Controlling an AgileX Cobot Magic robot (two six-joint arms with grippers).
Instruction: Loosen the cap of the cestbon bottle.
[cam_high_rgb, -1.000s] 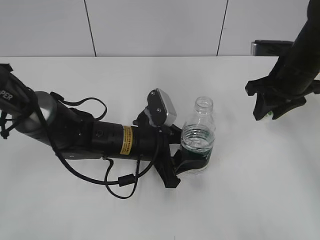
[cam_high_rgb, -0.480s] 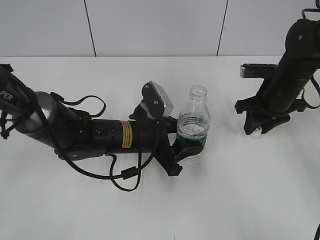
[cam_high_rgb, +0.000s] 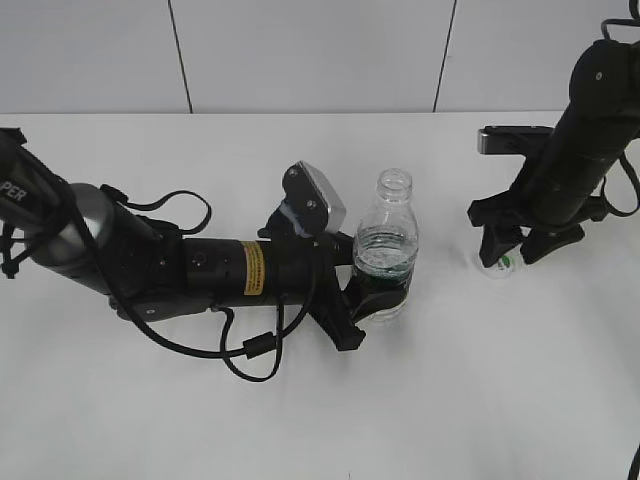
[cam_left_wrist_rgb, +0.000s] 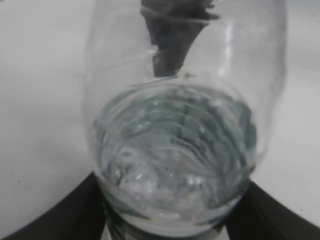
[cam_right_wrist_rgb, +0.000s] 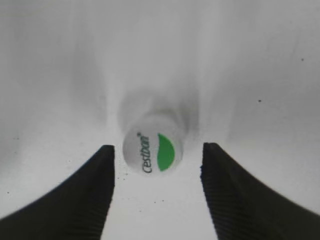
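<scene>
The clear cestbon bottle (cam_high_rgb: 388, 245) stands upright mid-table with its neck bare and no cap on it. My left gripper (cam_high_rgb: 375, 300) is shut on its lower body at the green label band; the bottle fills the left wrist view (cam_left_wrist_rgb: 175, 150). The white cap (cam_high_rgb: 500, 264) with its green half-circle lies on the table to the right, top side up. It shows between my jaws in the right wrist view (cam_right_wrist_rgb: 152, 149). My right gripper (cam_high_rgb: 512, 250) is open just above the cap, not touching it (cam_right_wrist_rgb: 157, 160).
The white table (cam_high_rgb: 300, 420) carries my left arm lying low across its left half, with a loose black cable (cam_high_rgb: 250, 350) looped beside it. A grey panelled wall (cam_high_rgb: 300, 50) runs behind the table's far edge.
My right gripper came down to the table on the right, opened and let the cap go; it now hovers just above it. The left gripper pulled the bottle slightly left.
</scene>
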